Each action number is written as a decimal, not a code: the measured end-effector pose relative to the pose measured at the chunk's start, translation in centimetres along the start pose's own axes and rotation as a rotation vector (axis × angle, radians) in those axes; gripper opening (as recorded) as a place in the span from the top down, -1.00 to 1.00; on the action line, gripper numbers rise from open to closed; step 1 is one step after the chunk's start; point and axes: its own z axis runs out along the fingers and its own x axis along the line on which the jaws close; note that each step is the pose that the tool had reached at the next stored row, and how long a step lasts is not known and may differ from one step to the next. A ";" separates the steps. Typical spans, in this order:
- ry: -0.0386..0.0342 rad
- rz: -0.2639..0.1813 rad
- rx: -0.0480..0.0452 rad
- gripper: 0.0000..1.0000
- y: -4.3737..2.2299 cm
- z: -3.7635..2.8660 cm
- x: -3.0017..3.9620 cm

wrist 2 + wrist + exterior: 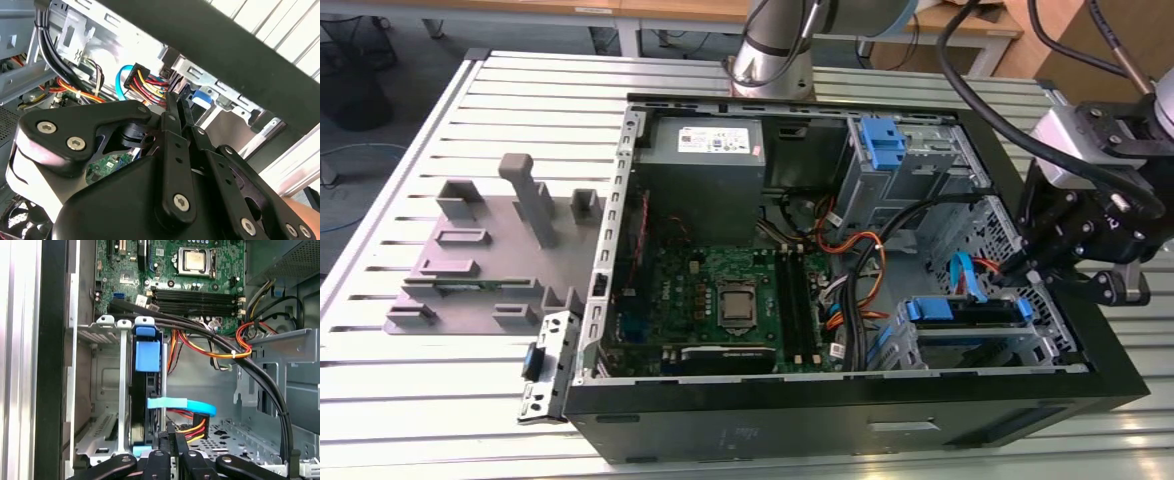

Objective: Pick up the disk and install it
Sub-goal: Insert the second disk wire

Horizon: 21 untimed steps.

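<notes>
The disk (145, 390) already stands edge-up in its slot in the drive cage (107, 390), blue carrier uppermost, directly ahead of the tool (172, 452). The tool's fingers (163, 440) look clenched together on nothing. By my judgement the install is largely done.

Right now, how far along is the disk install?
Looks done: the disk stands inside the drive cage, its blue carrier tab showing. In hand: nothing; the tool is shut, right beside the disk's cabled end. Left: confirming the seating, since I cannot tell whether the disk is pushed fully home.
</notes>
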 end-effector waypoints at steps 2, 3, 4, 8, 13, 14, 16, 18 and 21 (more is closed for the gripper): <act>0.0000 0.000 0.0001 0.68 0.10 0.01 0.01; 0.0003 0.000 0.0002 0.68 0.12 0.00 0.03; 0.0006 0.000 0.0002 0.68 0.13 -0.01 0.07; 0.0006 -0.001 0.0003 0.68 0.18 -0.03 0.39; 0.0005 -0.002 0.0003 0.68 0.22 -0.05 1.03; 0.0006 -0.002 0.0003 0.68 0.22 -0.04 1.17; 0.0005 -0.002 0.0002 0.68 0.22 -0.01 1.46; 0.0006 -0.002 0.0002 0.68 0.22 0.02 1.71; 0.0005 -0.002 0.0002 0.68 0.22 0.07 1.93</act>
